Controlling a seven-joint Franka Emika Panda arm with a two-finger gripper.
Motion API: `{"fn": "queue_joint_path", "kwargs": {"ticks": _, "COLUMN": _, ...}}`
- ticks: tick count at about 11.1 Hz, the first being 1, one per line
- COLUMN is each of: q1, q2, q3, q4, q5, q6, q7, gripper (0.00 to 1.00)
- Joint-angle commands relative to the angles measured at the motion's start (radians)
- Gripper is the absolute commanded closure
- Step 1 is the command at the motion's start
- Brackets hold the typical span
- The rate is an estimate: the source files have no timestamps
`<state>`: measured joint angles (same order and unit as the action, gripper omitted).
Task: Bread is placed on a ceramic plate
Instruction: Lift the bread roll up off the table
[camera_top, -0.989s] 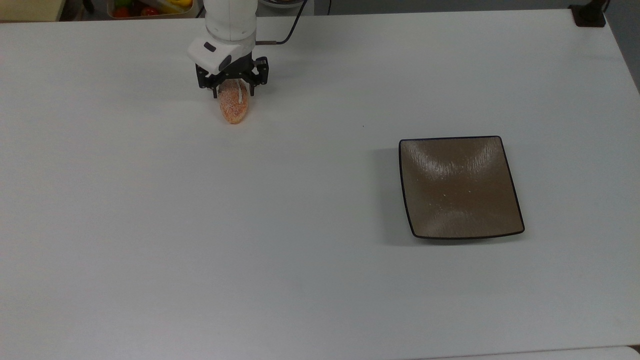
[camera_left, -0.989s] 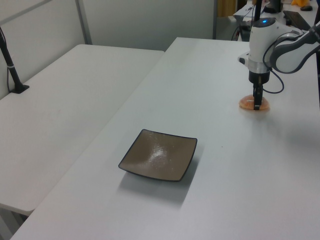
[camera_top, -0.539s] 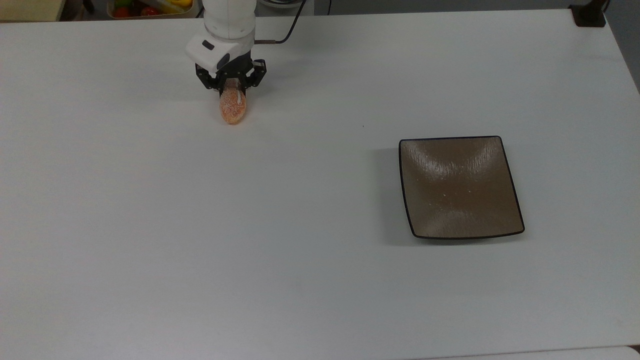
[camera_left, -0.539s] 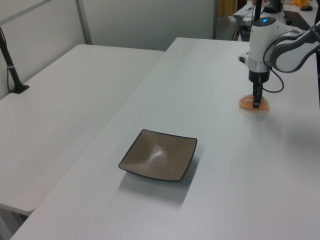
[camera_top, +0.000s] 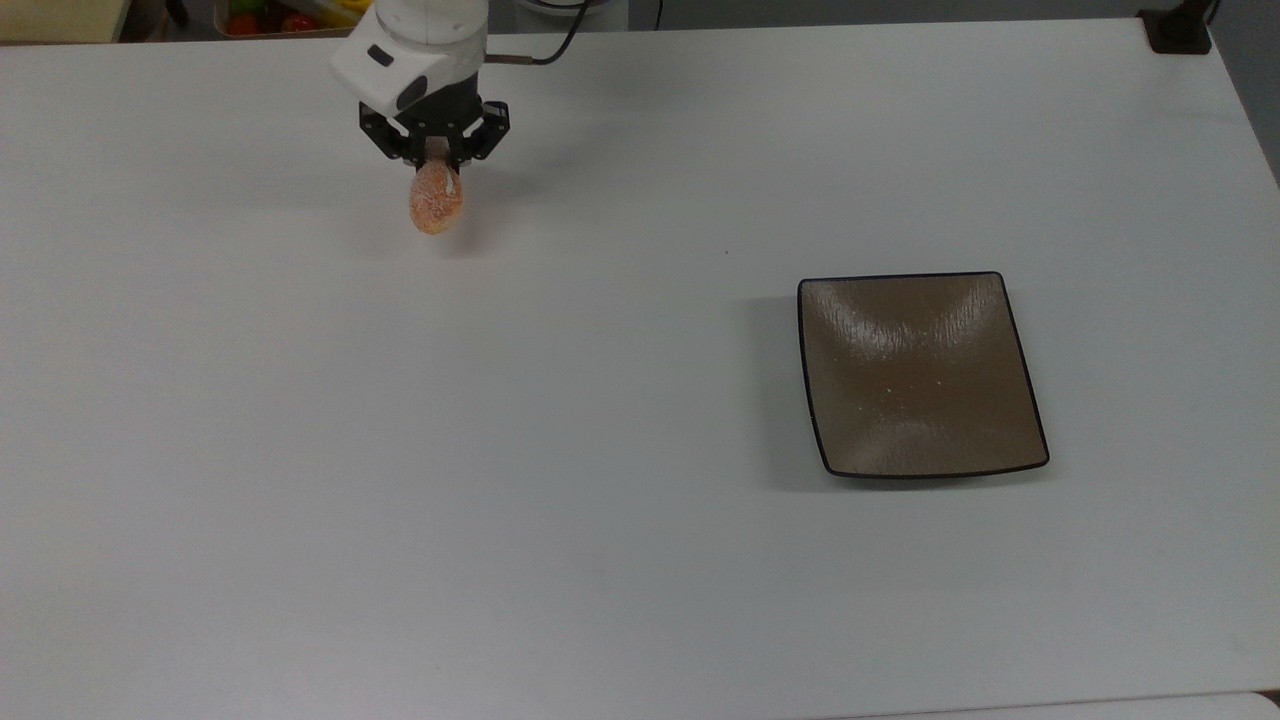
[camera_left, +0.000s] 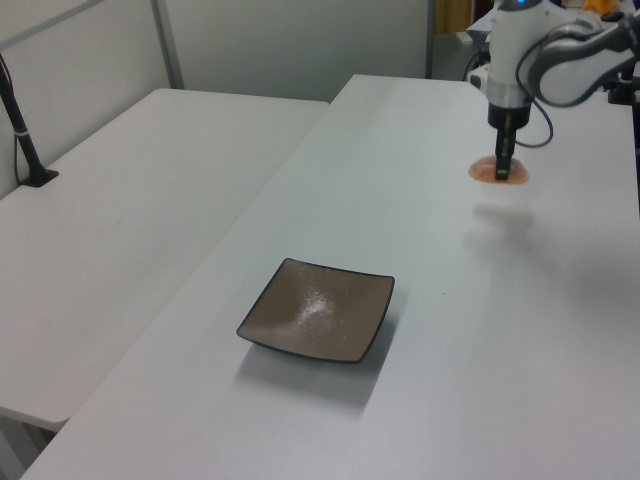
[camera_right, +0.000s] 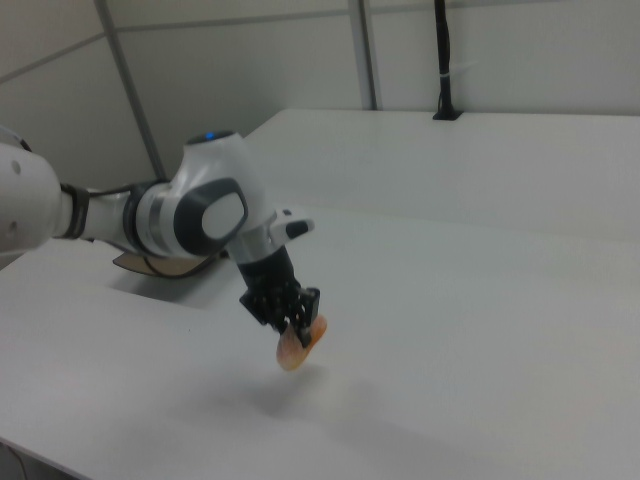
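Since 1 second ago the bread (camera_top: 436, 205) has left the table (camera_top: 560, 480) — it was lying flat under the gripper (camera_top: 436, 158), now it hangs off the surface with its own shadow below it, and arm and roll have shifted toward the top view's upper left. Fingers clamped on the roll's upper end. Bread: small oval, orange-brown, pale speckled crust, thin white streak near the fingers; in the right view (camera_right: 299, 343) it tilts, lower end pointing down. In the left view (camera_left: 499, 170) it sits clear above a faint shadow. Ceramic plate (camera_top: 921, 372) — square, glossy brown, thin dark rim, upturned edges — lies bare, well apart on the top view's right, also seen in the left view (camera_left: 318, 310).
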<state>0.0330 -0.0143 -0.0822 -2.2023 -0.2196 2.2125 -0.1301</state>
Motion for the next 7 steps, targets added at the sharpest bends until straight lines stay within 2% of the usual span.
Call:
{"fn": "queue_joint_path", "kwargs": {"ticks": 1, "q1": 0.019, "q2": -0.003, "q3": -0.001, "q4": 0.149, "q5": 0.071, "q6": -0.149, "q7": 0.012, "gripper": 0.69}}
{"fn": "queue_joint_path", "kwargs": {"ticks": 4, "q1": 0.083, "q2": 0.036, "q3": 0.004, "q4": 0.344, "q5": 0.169, "q6": -0.292, "q7": 0.01, "gripper": 0.69}}
{"fn": "queue_joint_path", "kwargs": {"ticks": 5, "q1": 0.115, "q2": 0.049, "q3": 0.007, "q4": 0.392, "q5": 0.183, "q6": -0.303, "q7": 0.013, "gripper": 0.69}}
{"fn": "queue_joint_path", "kwargs": {"ticks": 7, "q1": 0.158, "q2": 0.101, "q3": 0.01, "q4": 0.491, "q5": 0.27, "q6": -0.303, "q7": 0.015, "gripper": 0.69}}
